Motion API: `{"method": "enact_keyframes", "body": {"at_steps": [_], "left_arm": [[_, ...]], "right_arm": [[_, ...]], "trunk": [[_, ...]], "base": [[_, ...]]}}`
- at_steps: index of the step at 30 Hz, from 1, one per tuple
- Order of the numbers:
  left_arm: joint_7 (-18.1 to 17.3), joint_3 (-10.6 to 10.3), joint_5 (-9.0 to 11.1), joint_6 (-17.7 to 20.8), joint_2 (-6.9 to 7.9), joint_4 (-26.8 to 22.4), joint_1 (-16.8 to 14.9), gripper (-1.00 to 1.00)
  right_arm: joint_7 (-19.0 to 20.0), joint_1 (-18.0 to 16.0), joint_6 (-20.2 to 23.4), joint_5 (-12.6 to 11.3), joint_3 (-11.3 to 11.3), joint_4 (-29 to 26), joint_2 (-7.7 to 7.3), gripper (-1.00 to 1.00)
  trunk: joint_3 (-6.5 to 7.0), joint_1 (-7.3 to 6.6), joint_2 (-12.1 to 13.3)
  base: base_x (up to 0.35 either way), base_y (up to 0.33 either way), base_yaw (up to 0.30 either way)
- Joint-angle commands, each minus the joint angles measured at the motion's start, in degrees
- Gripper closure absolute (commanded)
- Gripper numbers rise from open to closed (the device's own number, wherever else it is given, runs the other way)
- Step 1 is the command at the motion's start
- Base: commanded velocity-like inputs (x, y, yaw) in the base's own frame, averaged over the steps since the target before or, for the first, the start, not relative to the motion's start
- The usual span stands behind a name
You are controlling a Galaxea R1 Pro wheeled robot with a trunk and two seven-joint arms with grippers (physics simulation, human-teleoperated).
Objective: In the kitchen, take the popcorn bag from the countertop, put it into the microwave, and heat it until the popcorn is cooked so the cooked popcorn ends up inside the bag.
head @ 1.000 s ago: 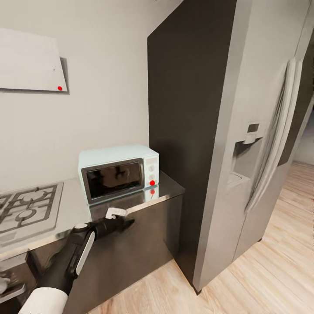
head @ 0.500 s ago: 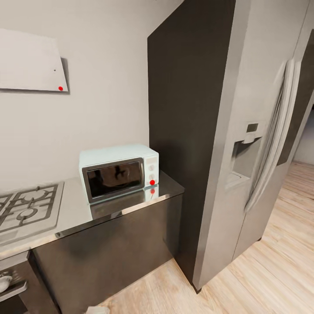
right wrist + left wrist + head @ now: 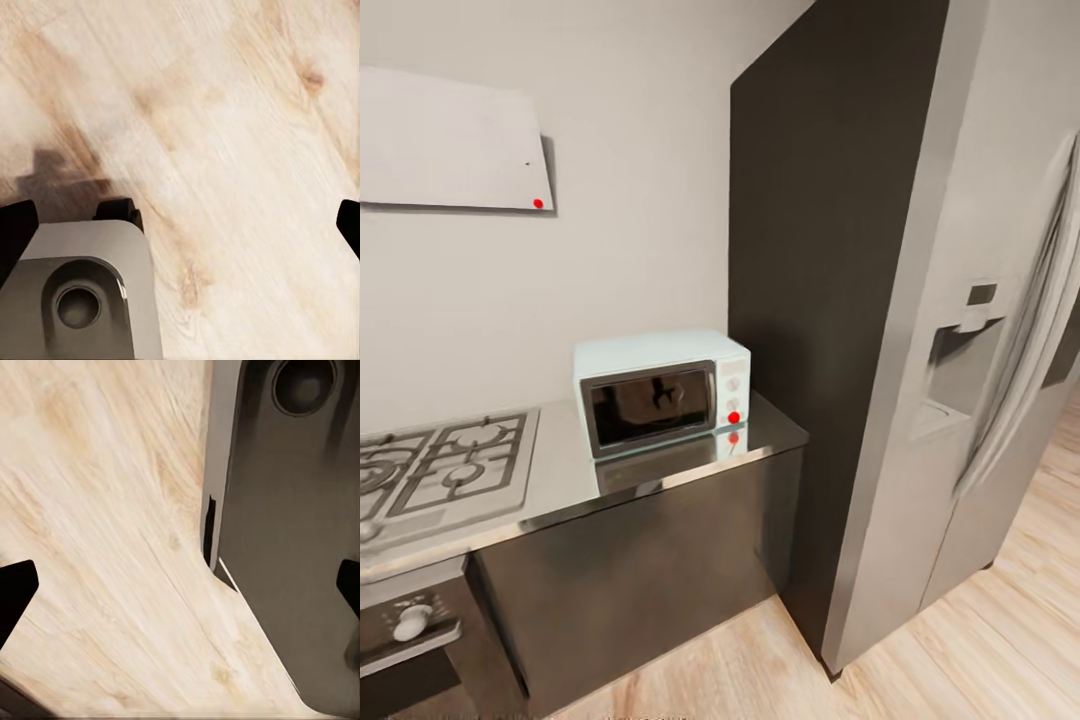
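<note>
One mint-blue microwave (image 3: pixel 662 392), door shut, on glossy countertop (image 3: pixel 560 478); both end effectors spread.

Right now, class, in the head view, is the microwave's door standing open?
No: the microwave on the countertop has its dark glass door flush with its front, closed.
</note>
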Motion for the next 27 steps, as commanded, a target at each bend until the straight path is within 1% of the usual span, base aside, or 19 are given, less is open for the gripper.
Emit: {"method": "enact_keyframes", "body": {"at_steps": [1,2,3,5,10,12,13,16,17,19,21,23,24,25,26,27], "left_arm": [[-0.08,0.07,0.01,0.36,-0.08,-0.1,0.05,-1.0],[-0.08,0.07,0.01,0.37,-0.27,-0.09,0.1,-1.0],[-0.11,0.06,0.01,0.39,-0.84,-0.09,0.15,-1.0],[-0.1,0.11,0.01,0.4,-1.23,-0.09,0.17,-1.0],[-0.14,0.14,0.01,0.33,-1.37,-0.09,0.18,-1.0],[-0.15,0.11,0.01,0.27,-1.41,-0.09,0.18,-1.0],[-0.15,0.11,0.01,0.25,-1.43,-0.09,0.18,-1.0],[-0.15,0.07,0.01,0.23,-1.46,-0.09,0.18,-1.0],[-0.15,0.06,0.01,0.23,-1.46,-0.09,0.18,-1.0],[-0.15,0.06,0.01,0.23,-1.49,-0.09,0.18,-1.0],[-0.15,0.06,0.01,0.17,-1.53,-0.09,0.18,-1.0],[-0.15,0.06,0.01,0.15,-1.67,-0.1,0.18,-1.0],[-0.15,0.06,0.01,0.14,-1.86,-0.11,0.18,-1.0],[-0.15,0.06,0.01,0.14,-1.92,-0.1,0.18,-1.0],[-0.15,0.06,0.01,0.14,-2.0,-0.11,0.18,-1.0],[-0.15,0.06,0.01,0.14,-2.01,-0.1,0.18,-1.0]], "right_arm": [[0.0,-0.05,-0.24,0.25,-0.49,0.17,-0.06,-1.0],[-0.09,-0.05,-0.16,0.25,-0.5,0.17,-0.06,-1.0],[-0.24,-0.05,-0.05,0.25,-0.55,0.17,-0.06,-1.0],[-0.23,-0.05,-0.15,0.25,-0.65,0.11,-0.06,-1.0],[-0.11,-0.05,-0.27,0.31,-0.64,-0.17,0.48,-1.0],[-0.05,-0.05,-0.24,0.33,-0.63,-2.27,0.98,-1.0],[0.0,-0.05,-0.22,0.33,-0.63,-3.78,1.58,-1.0],[0.77,-0.05,-0.2,0.34,-0.33,-9.9,4.86,-1.0],[1.36,-0.05,-0.18,0.34,-0.05,-11.14,5.5,-1.0],[3.52,-0.05,0.02,0.34,1.28,-14.37,6.83,-1.0],[5.71,-0.05,0.19,0.34,2.5,-17.58,7.52,-1.0],[10.13,-0.05,0.47,0.31,3.71,-23.15,8.04,-1.0],[13.94,-0.05,0.92,0.28,4.51,-27.39,8.51,-1.0],[15.45,-0.05,1.43,0.27,4.86,-29.57,8.78,-1.0],[16.99,-0.05,2.78,0.24,5.46,-32.61,9.36,-1.0],[17.32,-0.05,3.32,0.22,5.69,-33.52,9.57,-1.0]], "trunk": [[-0.1,0.0,-0.04],[-0.13,0.0,-0.04],[-0.17,0.0,-0.04],[-0.24,0.0,-0.04],[-0.47,0.0,-0.04],[-0.58,0.0,-0.04],[-0.63,0.0,-0.04],[-0.81,0.0,-0.04],[-0.86,0.0,-0.04],[-0.98,0.0,-0.04],[-1.1,0.0,-0.04],[-1.21,0.0,-0.04],[-1.27,0.0,-0.04],[-1.33,0.0,-0.04],[-1.38,0.0,-0.04],[-1.44,0.0,-0.04]], "base": [[0.0,0.0,0.23],[0.0,0.0,0.227],[0.0,0.0,0.224],[0.0,0.0,0.206],[0.0,0.0,0.193],[0.0,0.0,0.213],[0.0,0.0,0.217],[0.0,0.0,0.22],[0.0,0.0,0.225],[0.0,0.0,0.229],[0.0,0.0,0.231],[0.0,0.0,0.231],[0.0,0.0,0.232],[0.0,0.0,0.232],[0.0,0.0,0.232],[0.0,0.0,0.232]]}}
